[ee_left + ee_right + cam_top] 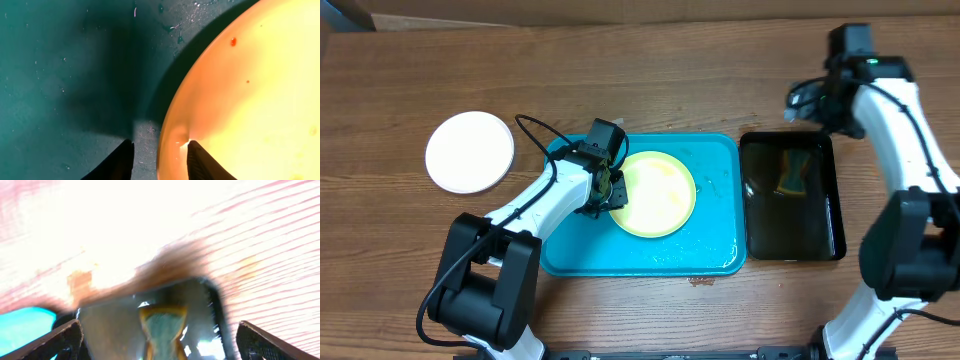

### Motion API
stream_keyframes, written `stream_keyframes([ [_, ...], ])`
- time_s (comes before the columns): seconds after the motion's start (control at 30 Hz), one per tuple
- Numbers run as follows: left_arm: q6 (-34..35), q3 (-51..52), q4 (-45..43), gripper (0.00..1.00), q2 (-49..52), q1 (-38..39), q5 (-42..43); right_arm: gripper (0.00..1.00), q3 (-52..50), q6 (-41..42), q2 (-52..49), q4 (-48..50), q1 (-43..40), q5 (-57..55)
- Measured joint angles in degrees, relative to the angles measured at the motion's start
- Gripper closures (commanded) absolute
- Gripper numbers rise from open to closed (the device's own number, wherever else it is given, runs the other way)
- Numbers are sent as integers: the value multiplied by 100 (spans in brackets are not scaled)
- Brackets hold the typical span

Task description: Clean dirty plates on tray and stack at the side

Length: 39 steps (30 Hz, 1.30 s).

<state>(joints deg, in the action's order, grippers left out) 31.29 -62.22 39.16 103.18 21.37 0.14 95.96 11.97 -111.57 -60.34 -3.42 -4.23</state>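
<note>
Left hand (160, 146) apart astride rim of pale yellow, orange-flecked plate (250, 100) on turquoise tray (50, 75); right hand (160, 330) apart.

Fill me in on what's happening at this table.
The left tool straddles the rim of the yellow-green plate lying on the turquoise tray, apparently not clamping it. The right tool hangs open by the black tray, where a sponge lies. One white plate sits left of the turquoise tray.

L claw (160, 142) low, pointing down, slightly parted; R claw (160, 325) raised (spread wide).
</note>
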Motion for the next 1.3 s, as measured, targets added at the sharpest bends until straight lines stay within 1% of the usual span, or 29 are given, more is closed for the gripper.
stream_keyframes([
  [0.23, -2, 0, -4, 63, 0, 2, 0, 0, 4, 2, 20, 61, -955, 35],
  [0.33, -2, 0, -7, 63, 0, 2, 0, 0, 4, 2, 20, 48, -1158, 37],
  [0.5, -4, 13, -94, 64, 0, 2, 0, 0, 4, 2, 20, 50, -1233, 39],
  [0.6, -7, 33, -125, 69, 0, 2, 0, 0, 4, 2, 20, 50, -1231, 42],
  [0.87, -11, 81, -173, 71, 0, 2, 0, 0, 4, 0, 20, 50, -1231, 42],
  [0.9, -11, 101, -173, 75, 2, 2, 0, 0, 4, 2, 20, 52, -1231, 39],
  [0.93, -9, 109, -173, 81, 2, 2, 0, 0, 4, 2, 20, 55, -1231, 39],
  [0.97, 2, 114, -175, 90, 2, 0, 2, 0, 4, 2, 20, 50, -1231, 39],
  [1.0, 2, 116, -190, 94, 2, 0, 4, 0, 4, 0, 20, 50, -1228, 39],
  [1.03, -2, 116, -197, 96, 2, 2, 4, 0, 4, 2, 20, 48, -1231, 42],
  [1.2, -129, 63, -166, 96, 2, 0, 87, 0, 4, 2, 20, 52, -1231, 44],
  [1.3, -299, -232, 203, 96, 26, 0, 111, 0, 4, 0, 20, 52, -1231, 42],
])
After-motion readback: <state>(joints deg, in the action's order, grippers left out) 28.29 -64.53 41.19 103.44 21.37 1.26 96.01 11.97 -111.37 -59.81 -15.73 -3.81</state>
